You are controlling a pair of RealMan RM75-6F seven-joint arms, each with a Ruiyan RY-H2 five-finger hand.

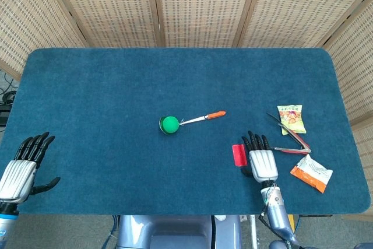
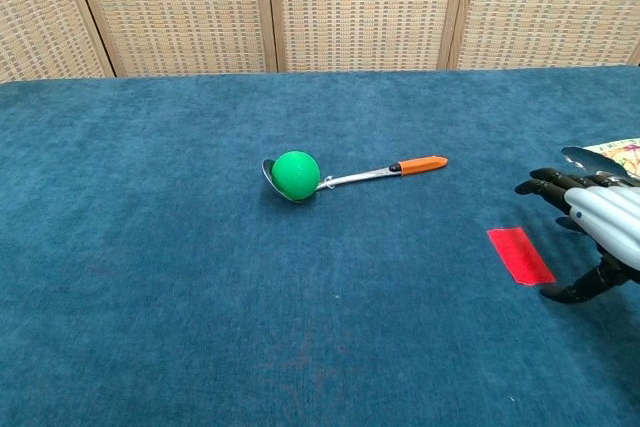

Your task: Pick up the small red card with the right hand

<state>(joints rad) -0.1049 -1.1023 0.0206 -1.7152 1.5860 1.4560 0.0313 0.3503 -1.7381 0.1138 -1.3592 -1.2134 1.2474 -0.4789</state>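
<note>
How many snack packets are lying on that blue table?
2, both at the right end. The yellow-green snack packet lies farther back; the orange-and-white snack packet lies nearer the front edge, past the tongs. Nothing seems hidden.

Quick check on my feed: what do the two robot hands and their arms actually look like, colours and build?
Both match: the right robot hand and left robot hand each have a ribbed silver-grey shell over the back and glossy black fingers with a black thumb. Behind the right one runs a silver wrist section with a thin cable alongside. The left arm is almost entirely out of frame.
</note>
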